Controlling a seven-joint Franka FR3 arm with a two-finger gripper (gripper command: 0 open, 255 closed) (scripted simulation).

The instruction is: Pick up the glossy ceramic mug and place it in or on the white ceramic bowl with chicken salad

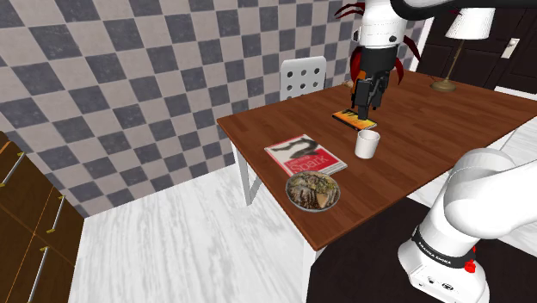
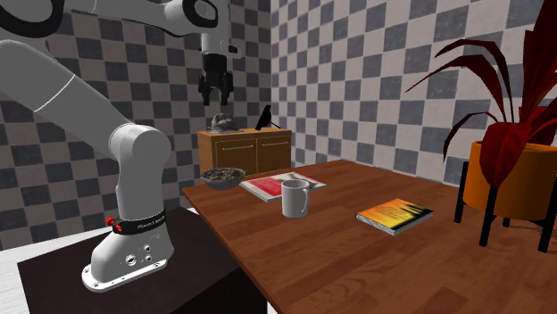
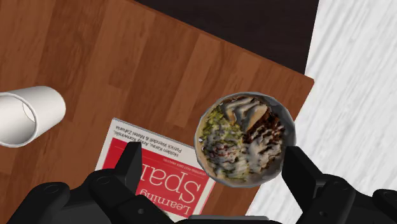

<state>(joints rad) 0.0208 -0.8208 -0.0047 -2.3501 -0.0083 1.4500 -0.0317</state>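
The white mug (image 1: 367, 144) stands upright on the wooden table (image 1: 430, 129), and beside it toward the shoulder view's left lies a red book (image 1: 305, 155). The bowl of chicken salad (image 1: 336, 200) sits near the table's front edge. My gripper (image 1: 367, 107) hangs high above the table, open and holding nothing. In the wrist view its fingers (image 3: 130, 167) stand wide apart, with the bowl (image 3: 289, 121) and the red book (image 3: 159, 175) far below between them and the mug (image 3: 28, 116) off to one side. From the second exterior view the gripper (image 2: 214, 100) hovers well above the bowl (image 2: 219, 185) and mug (image 2: 295, 198).
An orange book (image 2: 394, 215) lies farther along the table. A red-leaved plant in an orange pot (image 2: 518, 178) stands on the table past the orange book. A white chair (image 1: 303, 77) is behind the table, and a lamp (image 1: 460, 43) stands at its far corner. A wooden cabinet (image 2: 245, 152) lines the wall.
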